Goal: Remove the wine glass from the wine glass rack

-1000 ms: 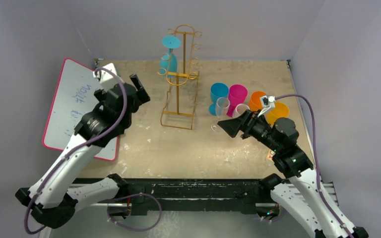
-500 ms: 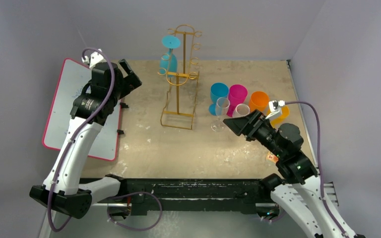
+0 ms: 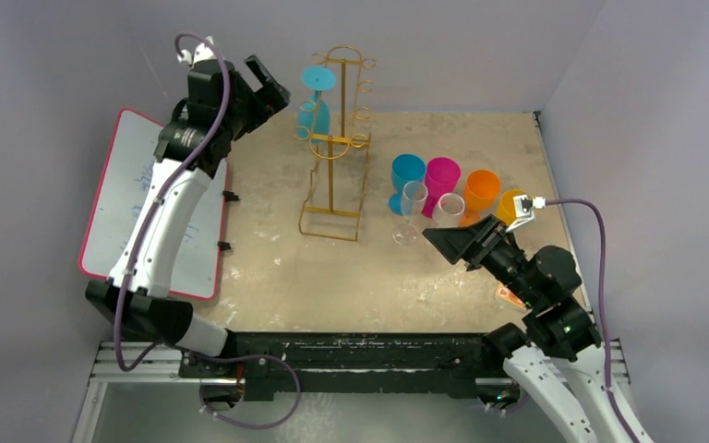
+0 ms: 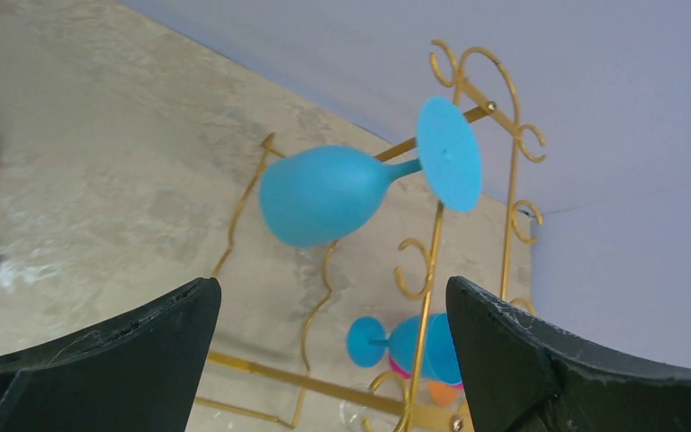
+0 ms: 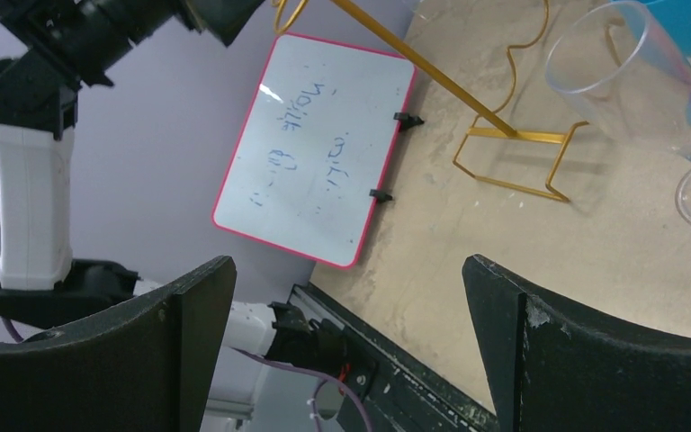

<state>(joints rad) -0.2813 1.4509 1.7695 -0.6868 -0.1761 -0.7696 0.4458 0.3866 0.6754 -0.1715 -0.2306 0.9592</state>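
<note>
Rack point(image 3: 332, 141): gold wire, upright at the back middle of the tabletop point(image 3: 332, 277).
Wine glass point(image 3: 314, 113): blue, hanging foot-up from a hook near the rack's top, on the rack's left side; not yet taken off.
Left gripper point(image 3: 268, 92): jaws wide with nothing between them, raised just left of the rack's top and facing the glass, apart from it.
Right gripper point(image 3: 445, 242): jaws wide and empty, high over the tabletop to the right of the rack's base.
Clear glasses point(image 3: 413, 208): two, upright, between the rack and the right gripper.
Cups point(image 3: 442, 177): blue, pink and orange, standing in a row right of the rack, behind the clear glasses.
Whiteboard point(image 3: 143, 198): pink-edged, with blue writing, lying well left of the rack.
</note>
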